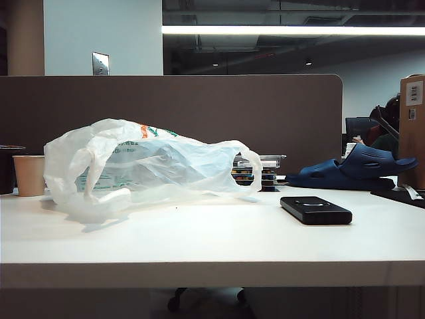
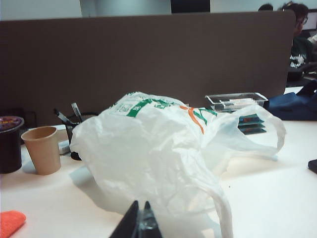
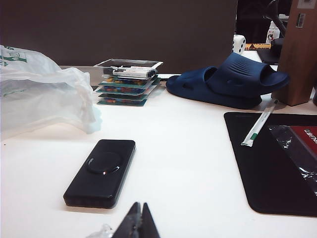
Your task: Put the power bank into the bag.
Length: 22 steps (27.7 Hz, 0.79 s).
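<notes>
Your flat black rectangular power bank (image 3: 100, 172) lies on the white tabletop (image 1: 212, 246) at lower right of the exterior view, well apart from the crinkly translucent white plastic bag (image 1: 143, 166) at left. It sits just ahead of the right gripper (image 3: 137, 220), long axis running away from the jaws and slightly angled, so this arm is nearer. Both sets of jaws are pressed together, holding nothing; the left gripper (image 2: 140, 222) faces the bag's limp, slippery folds.
</notes>
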{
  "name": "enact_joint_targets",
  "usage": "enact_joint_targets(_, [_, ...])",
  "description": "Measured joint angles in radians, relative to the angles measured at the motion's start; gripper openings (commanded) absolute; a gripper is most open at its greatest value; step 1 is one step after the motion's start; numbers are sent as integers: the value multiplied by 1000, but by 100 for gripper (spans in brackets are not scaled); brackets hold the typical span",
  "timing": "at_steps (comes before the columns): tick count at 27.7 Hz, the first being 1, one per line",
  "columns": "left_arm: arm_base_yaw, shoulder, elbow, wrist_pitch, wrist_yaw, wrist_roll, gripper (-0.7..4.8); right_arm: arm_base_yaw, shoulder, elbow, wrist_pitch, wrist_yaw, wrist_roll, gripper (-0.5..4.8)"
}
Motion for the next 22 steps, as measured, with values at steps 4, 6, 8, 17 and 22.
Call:
enact_joint_targets(4, [0,0,0,2,0,0,-6,0,0,0,0,0,0,-5])
enact_joint_targets(6, [0,0,0,2,0,0,-6,0,0,0,0,0,0,-5])
enact_joint_targets(8, [0,0,0,2,0,0,-6,0,0,0,0,0,0,-5])
enact_joint_targets(17, [0,0,0,2,0,0,-6,0,0,0,1,0,0,-6])
enact_joint_targets(22, [0,0,0,-6,8,0,-6,0,0,0,1,0,0,-5])
